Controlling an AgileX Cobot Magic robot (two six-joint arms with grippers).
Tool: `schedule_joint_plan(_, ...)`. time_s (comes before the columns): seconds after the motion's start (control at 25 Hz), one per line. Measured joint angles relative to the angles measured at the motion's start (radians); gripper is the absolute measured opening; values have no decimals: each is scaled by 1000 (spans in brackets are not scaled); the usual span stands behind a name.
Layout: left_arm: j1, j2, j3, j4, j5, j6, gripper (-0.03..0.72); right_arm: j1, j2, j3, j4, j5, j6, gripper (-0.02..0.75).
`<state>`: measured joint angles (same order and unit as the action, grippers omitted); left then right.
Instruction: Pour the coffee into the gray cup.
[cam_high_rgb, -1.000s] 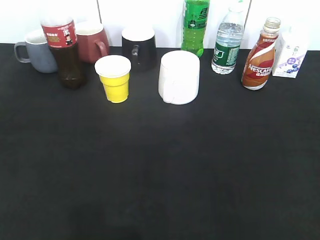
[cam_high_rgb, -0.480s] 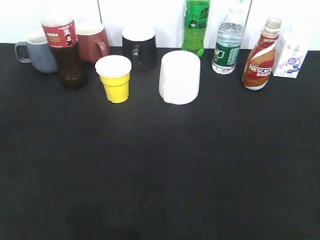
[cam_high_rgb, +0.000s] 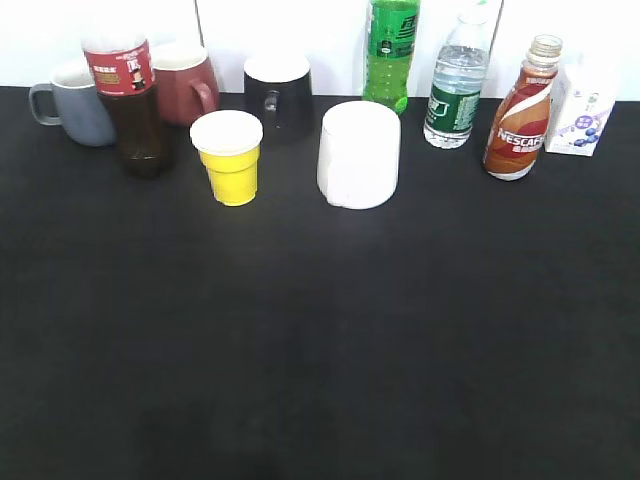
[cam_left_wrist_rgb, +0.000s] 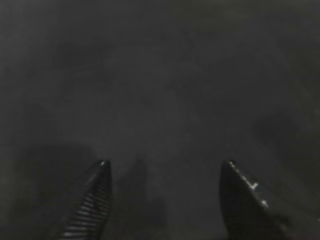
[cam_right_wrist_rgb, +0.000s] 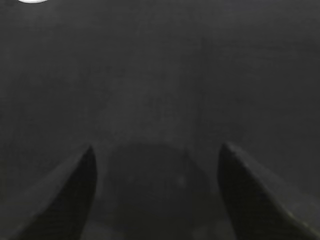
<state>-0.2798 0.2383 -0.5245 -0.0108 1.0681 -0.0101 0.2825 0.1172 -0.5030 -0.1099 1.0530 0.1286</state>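
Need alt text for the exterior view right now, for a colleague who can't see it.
No arm in view. Along the back of a black table: gray cup far left, white carton far right, with other cups and bottles between them.

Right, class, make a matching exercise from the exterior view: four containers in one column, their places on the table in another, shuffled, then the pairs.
1. gray cup
2. coffee bottle
3. yellow cup
4. white mug

A. near the far right, beside a carton
B. far left, back row
C. middle, before the green bottle
D. right of the cola bottle

Pairs: 1-B, 2-A, 3-D, 4-C
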Motion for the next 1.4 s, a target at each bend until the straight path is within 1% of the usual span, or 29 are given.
schedule_joint_plan(0.04, 24, -23, 0, 0, -1, 0, 504, -13, 0, 0, 2, -1, 0, 590)
schedule_joint_plan(0.08, 62, -48, 1, 0, -1, 0, 497, -39, 0, 0, 4, -1, 0, 590)
schedule_joint_plan(0.2, 194, -135, 1, 0, -1, 0, 480, -168, 0, 0, 7, -3, 0, 591)
schedule_joint_plan(0.24, 226, -166, 1, 0, -1, 0, 480, -204, -1, 0, 7, -3, 1, 591)
schedule_joint_plan(0.28, 252, -189, 1, 0, 0, 0, 478, -227, -10, 0, 7, -4, 1, 591)
schedule_joint_plan(0.36, 276, -235, 1, 0, 0, 0, 469, -240, -68, 0, 7, -4, 1, 590)
schedule_joint_plan(0.44, 280, -246, 1, 0, 0, 0, 445, -242, -122, 0, 8, -6, 1, 590)
schedule_joint_plan(0.56, 280, -246, 1, 0, 0, 0, 418, -242, -126, 0, 11, -7, 1, 590)
schedule_joint_plan(0.8, 280, -246, 1, 0, 0, 0, 414, -242, -126, 0, 11, -7, 1, 591)
schedule_joint_plan(1.08, 280, -246, 1, 0, 0, 0, 358, -242, -126, 0, 11, -7, 1, 590)
schedule_joint_plan(1.16, 280, -246, 1, 0, 0, 0, 334, -242, -126, 0, 11, -7, 1, 591)
schedule_joint_plan(1.32, 280, -246, 1, 0, 0, 0, 255, -242, -126, 0, 11, -7, 1, 591)
schedule_joint_plan(1.4, 280, -246, 1, 0, 0, 0, 239, -242, -126, 0, 11, -7, 1, 591)
